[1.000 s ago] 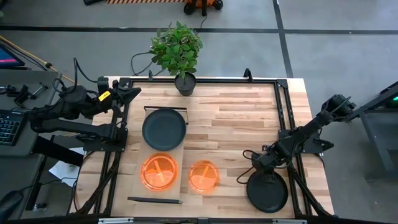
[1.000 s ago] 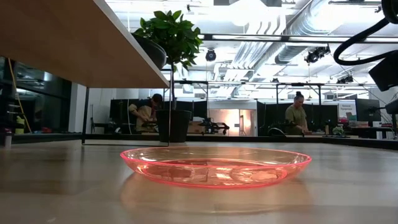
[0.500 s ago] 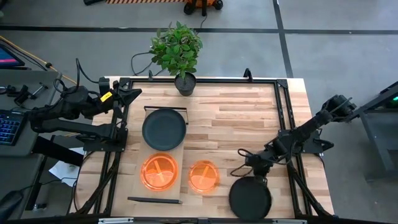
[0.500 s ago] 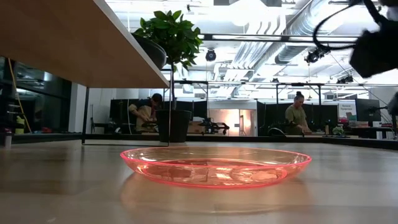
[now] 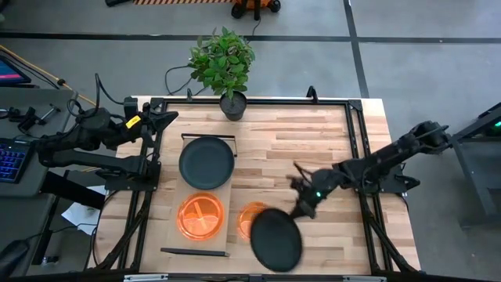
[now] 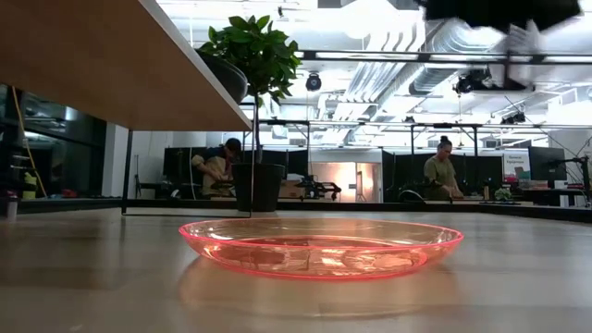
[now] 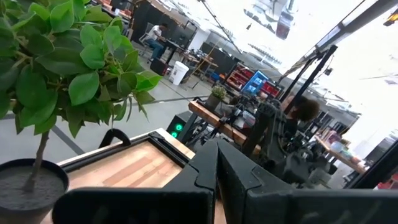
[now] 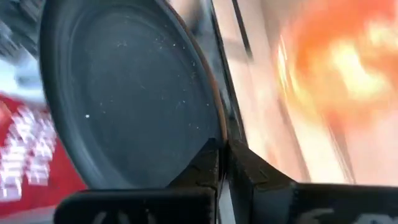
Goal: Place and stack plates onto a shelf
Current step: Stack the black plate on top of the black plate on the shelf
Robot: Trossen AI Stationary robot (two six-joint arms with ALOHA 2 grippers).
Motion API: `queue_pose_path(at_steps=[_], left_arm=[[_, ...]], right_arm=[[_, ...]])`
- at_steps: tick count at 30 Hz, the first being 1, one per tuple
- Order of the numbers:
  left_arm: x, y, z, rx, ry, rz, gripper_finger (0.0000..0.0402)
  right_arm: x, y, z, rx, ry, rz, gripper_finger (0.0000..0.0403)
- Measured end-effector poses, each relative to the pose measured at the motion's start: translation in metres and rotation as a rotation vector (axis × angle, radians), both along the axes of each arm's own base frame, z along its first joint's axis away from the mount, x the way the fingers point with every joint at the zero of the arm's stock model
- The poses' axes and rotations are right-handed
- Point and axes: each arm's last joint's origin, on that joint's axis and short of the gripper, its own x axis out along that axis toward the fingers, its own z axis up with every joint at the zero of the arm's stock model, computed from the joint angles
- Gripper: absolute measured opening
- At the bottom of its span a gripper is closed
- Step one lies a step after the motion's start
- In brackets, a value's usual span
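Note:
My right gripper [image 5: 300, 207] is shut on a dark plate [image 5: 275, 239], held in the air near the table's near edge, partly over an orange plate [image 5: 249, 217] that lies flat on the tabletop. In the low view that orange plate [image 6: 319, 245] rests on its base, and the dark plate [image 6: 495, 11] shows blurred at the top. The shelf [image 5: 227, 196] stands raised on legs over the table's left half and bears a dark plate [image 5: 207, 163] and an orange plate [image 5: 201, 217]. My left gripper [image 7: 217, 163] waits shut over the table's far left corner. My right gripper pinches the dark plate's rim [image 8: 216, 127] between its two fingers [image 8: 208, 163], at the edge facing the table's far right. The fingers slant down from the right. The plate is lifted clear and tilted, reaching out past the fingers toward the near edge.
A potted plant [image 5: 232, 100] stands at the far edge's middle. Black frame rails [image 5: 354, 133] run along the table's sides. The shelf's end rails [image 5: 194, 252] stand at its near and far ends. Bare tabletop [image 5: 297, 149] lies right of the shelf. People sit in the room behind.
My right gripper has carried the dark plate from the table's near right corner toward the left along the near edge, and upward. The plate now partly covers the orange plate on the tabletop. The gripper has stayed shut on it.

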Motion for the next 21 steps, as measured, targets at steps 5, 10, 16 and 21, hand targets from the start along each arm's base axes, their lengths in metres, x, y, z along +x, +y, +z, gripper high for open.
queue_pose_path(at_steps=[5, 10, 16, 21], left_arm=[[0.000, 0.000, 0.001, 0.000, -0.012, 0.000, 0.0000], [0.000, 0.000, 0.004, 0.000, -0.041, 0.000, 0.0000], [-0.002, -0.001, 0.013, 0.042, -0.125, -0.025, 0.0000], [-0.002, -0.001, 0.016, 0.069, -0.144, -0.036, 0.0000]], right_arm=[[0.031, -0.030, 0.051, -0.143, -0.115, -0.221, 0.0000], [0.068, -0.069, 0.087, -0.267, -0.033, -0.437, 0.0000], [0.123, -0.098, 0.109, -0.406, -0.002, -0.470, 0.0000], [0.159, -0.116, 0.109, -0.487, 0.044, -0.512, 0.0000]])
